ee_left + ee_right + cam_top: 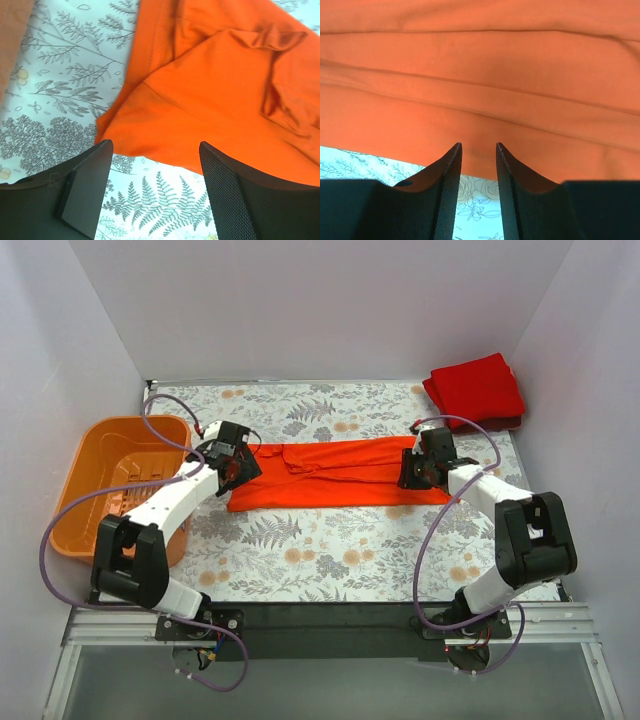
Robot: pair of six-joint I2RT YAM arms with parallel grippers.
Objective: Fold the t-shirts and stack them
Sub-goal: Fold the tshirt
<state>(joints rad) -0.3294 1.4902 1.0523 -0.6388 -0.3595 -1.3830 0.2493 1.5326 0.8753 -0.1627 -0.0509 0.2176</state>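
The bright orange-red t-shirt (330, 475) lies on the floral table as a long folded strip running left to right. My left gripper (238, 468) hovers at its left end, jaws wide open and empty. In the left wrist view, the gripper (156, 145) has the cloth's corner (215, 90) just ahead of the fingertips. My right gripper (410, 472) is at the strip's right end. In the right wrist view, the gripper (478, 146) has its jaws a narrow gap apart, tips at the cloth's edge (480, 75), nothing between them. The deeper red t-shirt (475, 390) lies folded at the back right.
A rigid orange plastic basket (115, 480) stands at the table's left edge, close beside my left arm. White walls close in the back and both sides. The floral tablecloth (330, 550) shows in front of the shirt.
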